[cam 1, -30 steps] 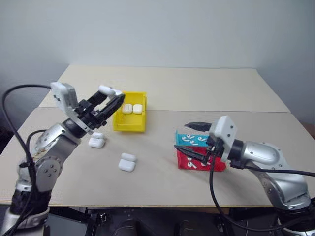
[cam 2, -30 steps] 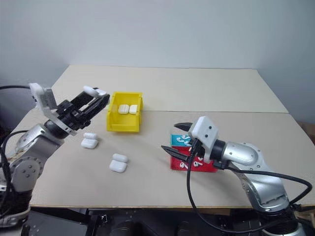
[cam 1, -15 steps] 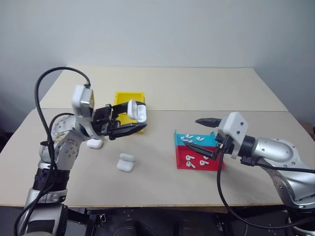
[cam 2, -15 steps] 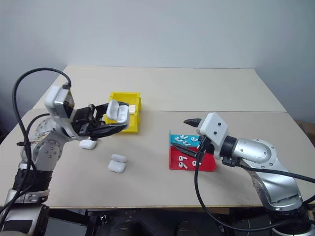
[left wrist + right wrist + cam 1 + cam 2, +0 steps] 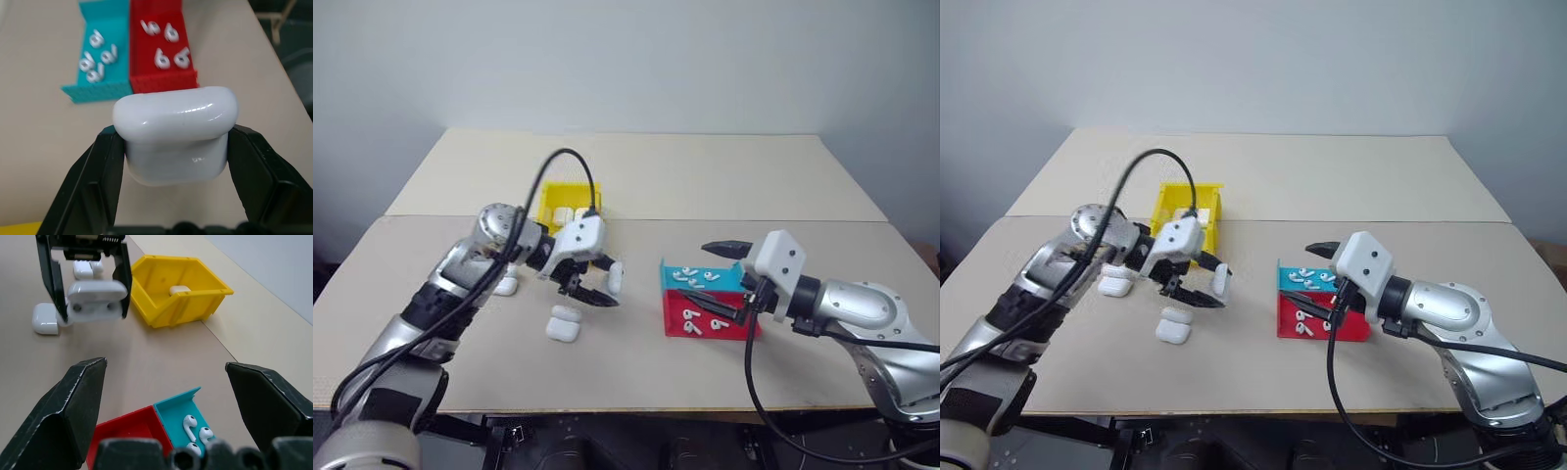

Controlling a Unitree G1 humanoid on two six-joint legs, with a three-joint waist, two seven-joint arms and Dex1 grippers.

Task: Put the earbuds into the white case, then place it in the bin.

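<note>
While the left gripper (image 5: pixel 604 285) hangs just left of centre in the left eye view, its two black fingers (image 5: pixel 98 181) are clamped on the white case (image 5: pixel 615 277), one on each side, holding it above the table (image 5: pixel 724 176). The left wrist view shows the case's rounded outside facing the camera, its lid open. Two more white cases lie on the table at centre left: one (image 5: pixel 564 324) just below the held case, another (image 5: pixel 505 285) further left, partly behind the left arm. The bin (image 5: pixel 548 199), bright yellow, sits above and behind the gripper, left of centre, with white cases (image 5: pixel 570 213) inside it. Right of centre stands the red and cyan tray (image 5: pixel 677 323), and the earbuds (image 5: pixel 690 276) lie scattered in both its compartments: several in the cyan one, several in the red one. At the right, the right gripper (image 5: pixel 721 283) hovers over the tray with its fingers spread wide apart and nothing between them.
</note>
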